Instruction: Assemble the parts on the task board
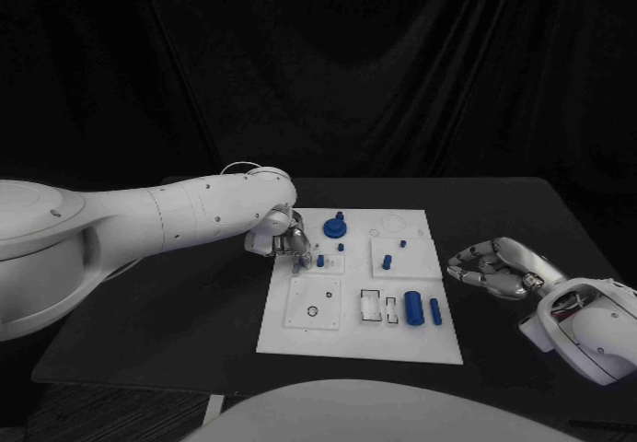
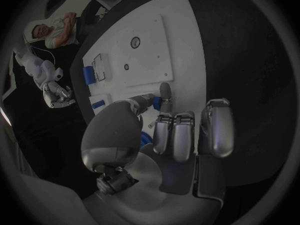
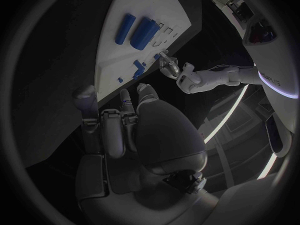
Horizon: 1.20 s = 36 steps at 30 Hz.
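The left wrist view is showing the left robot hand pinching a small blue part over the white board's left edge; the right robot hand is hovering curled, empty, over the worktop right of the board.

Dim, dark bkgd; wrist views fisheye-warped.

White arms, silver hands

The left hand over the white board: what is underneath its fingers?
Under the left hand lies the task board, and a small blue part shows by its fingertips in the left wrist view. The fingers cover the contact, so whether they hold it cannot be seen.
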Each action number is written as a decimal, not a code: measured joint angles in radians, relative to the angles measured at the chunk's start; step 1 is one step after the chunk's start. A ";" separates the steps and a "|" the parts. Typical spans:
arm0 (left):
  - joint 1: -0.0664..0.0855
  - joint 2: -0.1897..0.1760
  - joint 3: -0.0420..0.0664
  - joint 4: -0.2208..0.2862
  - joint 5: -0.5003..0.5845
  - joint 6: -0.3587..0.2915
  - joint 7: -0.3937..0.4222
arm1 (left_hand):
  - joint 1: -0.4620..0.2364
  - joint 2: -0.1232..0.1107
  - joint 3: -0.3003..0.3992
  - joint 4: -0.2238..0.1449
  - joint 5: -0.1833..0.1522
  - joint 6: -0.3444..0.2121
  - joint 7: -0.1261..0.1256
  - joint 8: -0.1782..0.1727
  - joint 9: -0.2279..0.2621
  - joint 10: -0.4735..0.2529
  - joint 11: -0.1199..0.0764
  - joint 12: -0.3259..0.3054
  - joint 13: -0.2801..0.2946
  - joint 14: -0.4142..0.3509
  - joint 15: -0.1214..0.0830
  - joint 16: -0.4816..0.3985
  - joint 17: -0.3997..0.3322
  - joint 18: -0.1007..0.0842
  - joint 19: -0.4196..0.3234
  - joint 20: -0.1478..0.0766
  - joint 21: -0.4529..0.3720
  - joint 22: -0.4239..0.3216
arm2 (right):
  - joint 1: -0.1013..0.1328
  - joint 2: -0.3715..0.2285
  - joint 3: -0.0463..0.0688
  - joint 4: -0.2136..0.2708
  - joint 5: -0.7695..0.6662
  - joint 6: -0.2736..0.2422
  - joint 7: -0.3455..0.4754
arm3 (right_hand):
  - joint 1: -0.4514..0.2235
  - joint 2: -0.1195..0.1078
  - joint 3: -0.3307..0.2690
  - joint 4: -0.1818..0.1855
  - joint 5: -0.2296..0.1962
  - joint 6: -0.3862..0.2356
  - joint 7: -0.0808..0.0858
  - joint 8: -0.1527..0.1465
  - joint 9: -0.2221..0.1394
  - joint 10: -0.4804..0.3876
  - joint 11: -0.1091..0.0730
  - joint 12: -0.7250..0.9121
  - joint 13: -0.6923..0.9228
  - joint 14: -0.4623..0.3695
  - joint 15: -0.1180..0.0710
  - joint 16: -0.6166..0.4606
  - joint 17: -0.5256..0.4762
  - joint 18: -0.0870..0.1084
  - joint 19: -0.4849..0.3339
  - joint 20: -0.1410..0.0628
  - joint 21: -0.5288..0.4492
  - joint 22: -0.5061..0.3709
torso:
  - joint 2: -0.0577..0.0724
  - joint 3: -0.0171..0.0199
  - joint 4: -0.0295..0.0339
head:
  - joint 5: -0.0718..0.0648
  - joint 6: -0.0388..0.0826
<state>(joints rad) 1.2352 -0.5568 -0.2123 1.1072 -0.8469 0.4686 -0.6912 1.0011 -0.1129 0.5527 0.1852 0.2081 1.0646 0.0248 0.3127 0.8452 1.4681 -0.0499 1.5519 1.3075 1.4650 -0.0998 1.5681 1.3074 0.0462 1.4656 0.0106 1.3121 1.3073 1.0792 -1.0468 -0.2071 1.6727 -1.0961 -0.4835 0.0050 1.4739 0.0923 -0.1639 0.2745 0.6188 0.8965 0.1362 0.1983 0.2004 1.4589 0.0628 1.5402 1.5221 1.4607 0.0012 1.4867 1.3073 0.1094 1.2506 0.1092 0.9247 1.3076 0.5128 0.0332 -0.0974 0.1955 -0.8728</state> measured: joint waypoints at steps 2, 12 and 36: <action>0.000 0.001 0.000 -0.002 0.000 0.000 0.000 | -0.012 -0.002 -0.018 0.010 -0.008 -0.006 0.006 0.000 0.006 0.000 0.000 0.000 0.000 0.000 0.000 0.000 0.000 0.000 0.000 0.000 0.000 0.000 | 0.000 0.000 0.000 0.000 0.000 0.000 0.000 | 0.004 -0.004 0.000 0.000 0.000 0.000 0.000 0.000 0.000 0.000 0.000 0.000 -0.008 0.000 0.000 0.000 0.000 0.000 0.000 0.000 0.000 0.000 | 0.000 0.0000 0.0000 | 0.000 0.000; 0.000 0.004 0.000 -0.007 0.000 -0.001 0.000 | -0.027 -0.003 -0.065 0.042 -0.032 -0.016 0.006 0.007 0.020 -0.004 0.004 0.000 0.000 0.000 0.000 0.000 0.000 0.000 0.000 0.000 -0.004 0.000 | -0.001 0.001 0.000 0.000 0.000 0.001 0.000 | 0.004 -0.004 0.000 0.000 0.000 0.000 0.000 0.000 0.000 0.001 -0.001 0.001 -0.014 0.000 0.000 0.000 0.000 0.000 0.000 0.000 0.000 0.000 | 0.000 0.0000 0.0000 | 0.001 0.000; 0.000 -0.026 0.000 0.015 -0.016 -0.016 -0.001 | -0.073 0.042 -0.415 0.106 -0.085 -0.076 -0.007 0.159 0.231 0.000 0.007 0.005 0.000 0.004 0.004 0.000 0.000 0.000 0.000 0.007 -0.004 0.000 | -0.010 0.000 0.000 -0.001 0.000 0.003 -0.001 | 0.004 -0.005 0.003 0.003 0.000 0.000 0.000 0.000 -0.001 0.001 -0.001 0.001 -0.015 0.000 0.000 0.000 0.000 0.000 0.000 0.000 -0.004 0.000 | 0.000 0.0000 0.0001 | 0.001 0.000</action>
<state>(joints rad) 1.2351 -0.5833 -0.2127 1.1226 -0.8628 0.4524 -0.6920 0.9280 -0.0708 0.1375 0.2912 0.1235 0.9889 0.0178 0.4715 1.0760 1.4679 -0.0430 1.5566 1.3074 1.4687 -0.0962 1.5681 1.3073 0.0460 1.4659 0.0179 1.3081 1.3073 1.0694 -1.0464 -0.2071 1.6720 -1.0961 -0.4800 0.0040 1.4778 0.0878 -0.1611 0.2773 0.6188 0.8965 0.1362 0.1983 0.1997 1.4599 0.0618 1.5416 1.5069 1.4606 0.0014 1.4867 1.3073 0.1094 1.2506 0.1092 0.9205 1.3073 0.5124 0.0332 -0.0973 0.1966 -0.8727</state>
